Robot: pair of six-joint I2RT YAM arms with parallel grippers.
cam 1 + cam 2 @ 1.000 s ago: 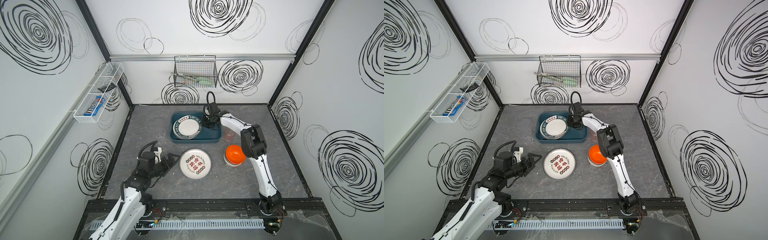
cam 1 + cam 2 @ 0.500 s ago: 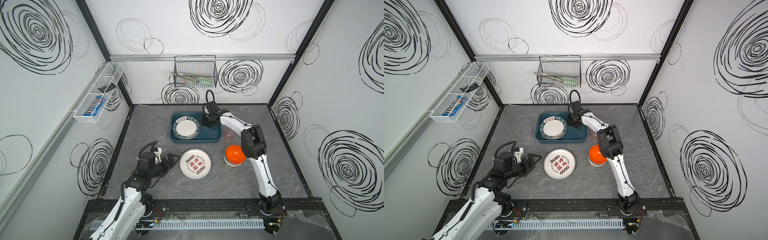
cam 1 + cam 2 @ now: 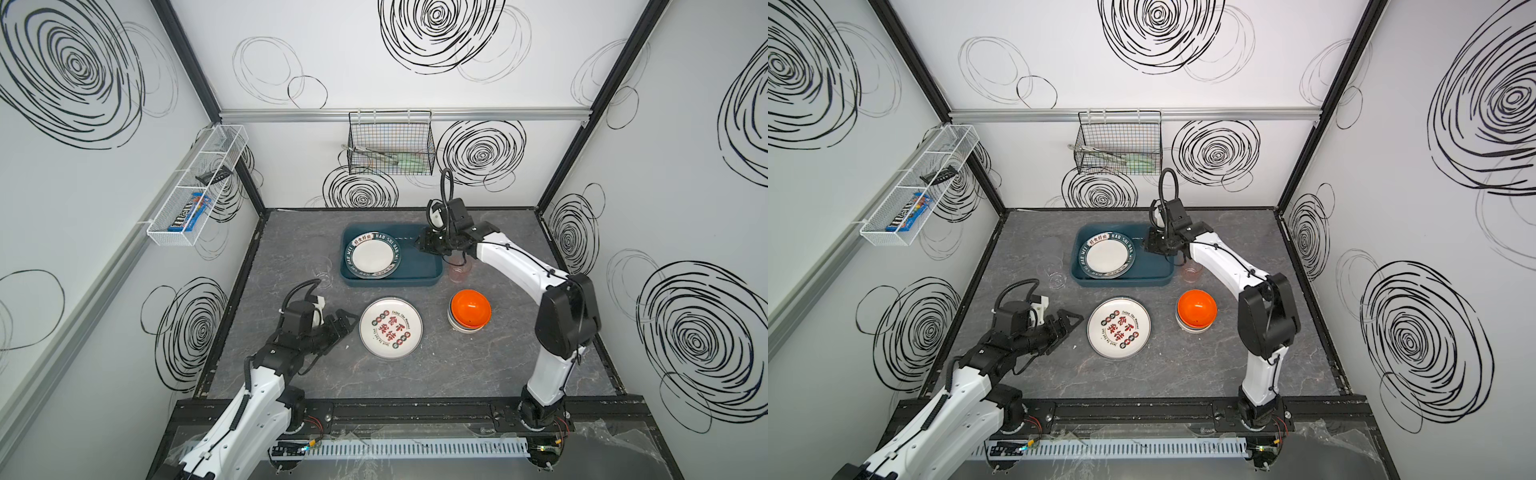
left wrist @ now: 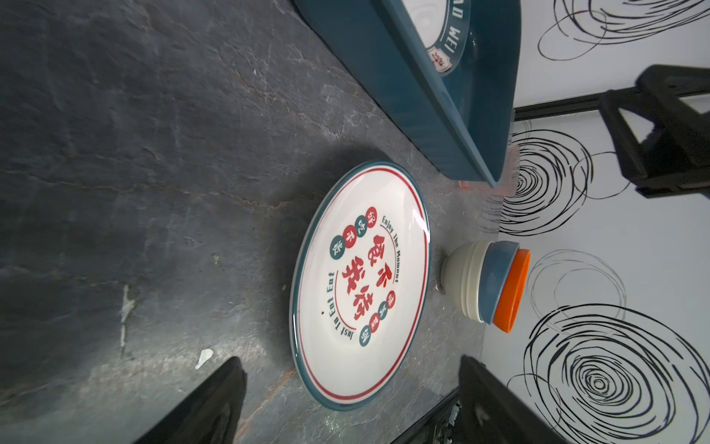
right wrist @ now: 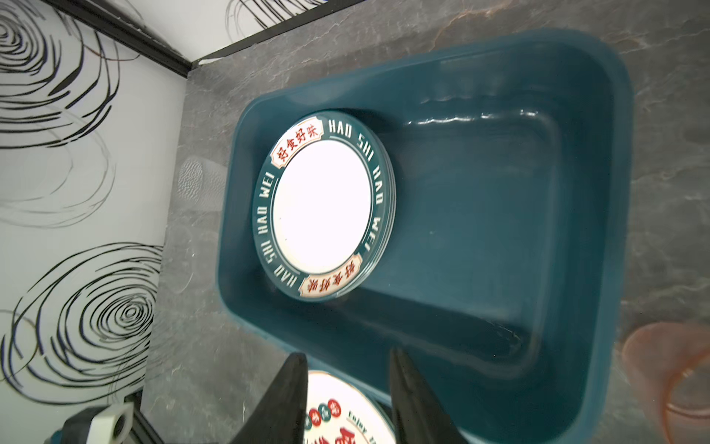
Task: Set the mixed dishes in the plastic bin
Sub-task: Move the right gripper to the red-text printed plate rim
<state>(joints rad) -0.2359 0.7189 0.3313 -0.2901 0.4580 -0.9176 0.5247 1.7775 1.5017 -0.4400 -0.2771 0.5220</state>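
The glass (image 3: 325, 272) stands on the table (image 3: 457, 374) just left of the bin (image 3: 390, 284), outside it. Nearer the front, the left gripper (image 3: 348, 327) sits low with jaws wide and empty, aimed to the right. The red plate (image 3: 390, 328) lies flat just beside its tips, straight along its reach, so the left arm looks much the nearer one for it. The plate is round, so no axis matters; its near rim is the likely place to grip. From there the bin lies behind the plate, long side running left to right. The green plate (image 3: 372, 259) fills the bin's left half and the right half is bare. Over that bare half hangs the right gripper (image 3: 423, 246), jaws part-way apart and holding nothing. The tumbler (image 3: 459, 269) stands just right of the bin, and the stacked bowls (image 3: 469, 309) sit in front of it.

A second ago the right gripper was against the green plate's rim with narrower jaws — now a gap shows between them. The left arm has barely shifted.
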